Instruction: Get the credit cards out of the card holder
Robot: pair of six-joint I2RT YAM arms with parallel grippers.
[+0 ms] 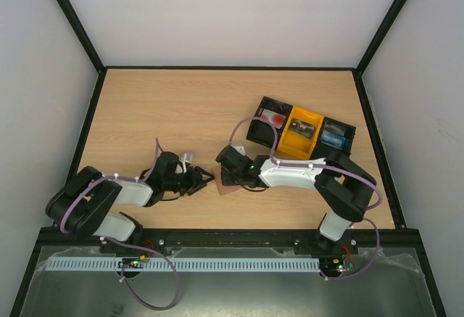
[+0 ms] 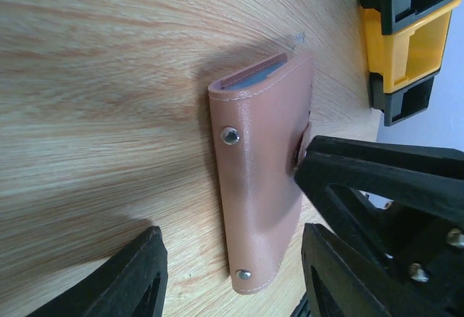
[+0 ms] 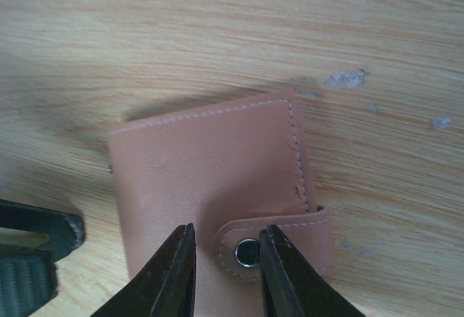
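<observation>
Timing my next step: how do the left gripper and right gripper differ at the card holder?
The left gripper stands wide, straddling one end of the card holder; the right gripper is narrow, flanking the stud on the snap tab. Both are black, at the card holder.

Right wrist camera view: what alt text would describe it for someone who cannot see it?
A closed tan leather card holder lies flat on a wooden table. The right gripper reaches in from the bottom edge, its two black fingers on either side of the metal snap on the holder's tab.
</observation>
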